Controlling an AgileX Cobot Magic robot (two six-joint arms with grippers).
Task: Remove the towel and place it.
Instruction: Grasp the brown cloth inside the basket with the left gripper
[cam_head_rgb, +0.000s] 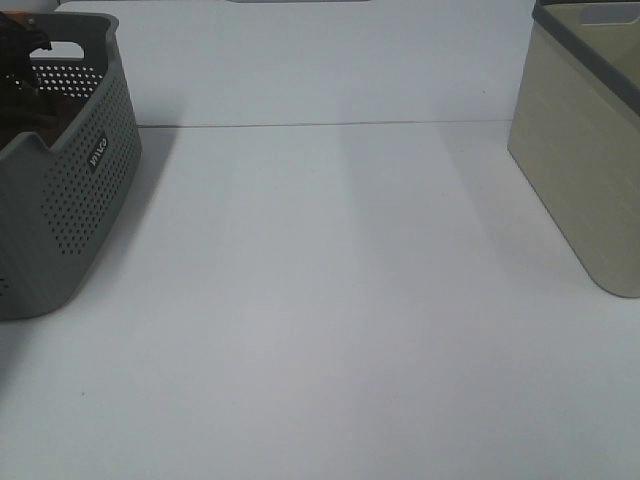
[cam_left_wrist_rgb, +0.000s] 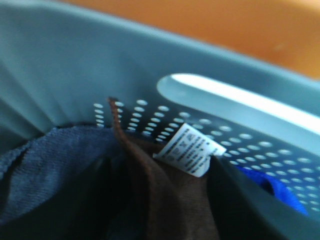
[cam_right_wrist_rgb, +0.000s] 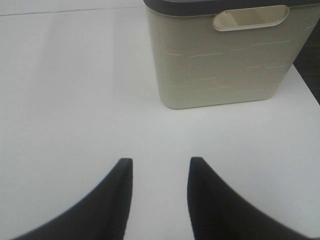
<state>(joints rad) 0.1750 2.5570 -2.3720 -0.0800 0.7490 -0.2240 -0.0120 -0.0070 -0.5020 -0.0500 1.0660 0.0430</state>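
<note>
**Towel at rest in the grey basket.** The towel (cam_left_wrist_rgb: 155, 195), dark brown, lies crumpled inside the grey basket (cam_left_wrist_rgb: 60, 65). It sits against the perforated wall below the handle slot, with one hemmed edge rising up that wall and its white tag (cam_left_wrist_rgb: 189, 149) folded outward. A blue-grey cloth (cam_left_wrist_rgb: 45, 165) touches it on one side, and a bright blue item (cam_left_wrist_rgb: 280, 192) lies on the other.

The towel is judged soft, limp and light, with a grippy terry nap. It should drape and drag when lifted and may pull its neighbours along. The raised hemmed edge beside the tag, clear of the other cloths, looks like the best hold.

The left hand faces into the basket, with its fingers apart, but whether they are closing cannot be told. The right hand (cam_right_wrist_rgb: 160, 162) hovers over the counter (cam_head_rgb: 330, 300), well outside the basket, with its fingers apart and empty.
</note>
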